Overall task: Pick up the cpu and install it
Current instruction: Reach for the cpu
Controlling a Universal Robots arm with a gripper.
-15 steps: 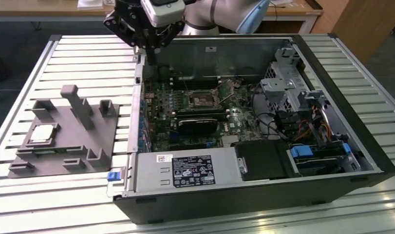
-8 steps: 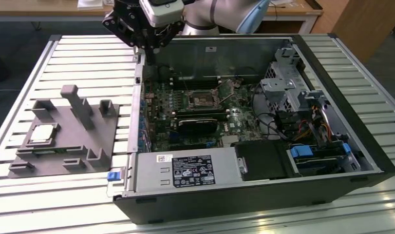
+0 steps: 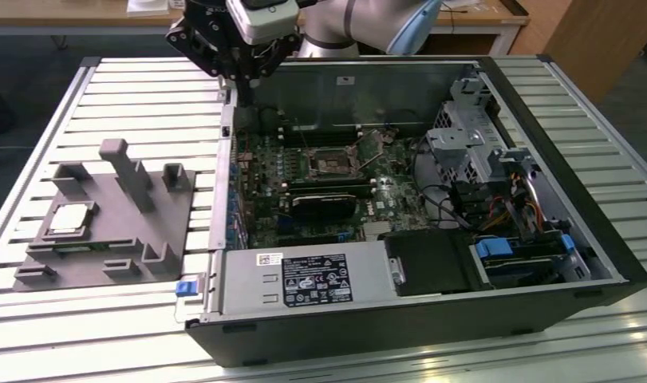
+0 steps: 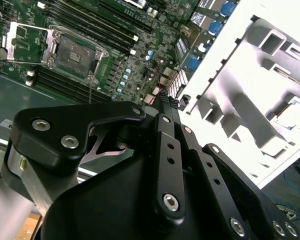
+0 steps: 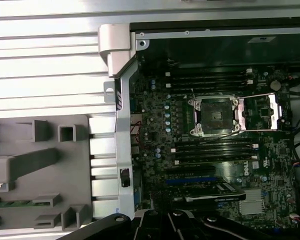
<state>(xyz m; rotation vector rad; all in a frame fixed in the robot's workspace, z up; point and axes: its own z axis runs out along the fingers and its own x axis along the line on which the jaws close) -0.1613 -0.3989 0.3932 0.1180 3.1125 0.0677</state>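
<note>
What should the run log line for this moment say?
cpu: on grey fixture, not picked | gripper: shut, empty, above computer case edge | socket: frame open

Sq silver cpu [image 3: 70, 219] flat on fixture [image 3: 105, 241]

Bright light, blown-out white glare

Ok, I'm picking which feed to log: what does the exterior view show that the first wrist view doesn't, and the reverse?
Exterior view: the cpu lying flat in the grey fixture plate, plus the power supply. First wrist view: a straight-down look into the socket, its metal frame swung open beside it. Shared: socket, fixture plate and the open computer case.
</note>
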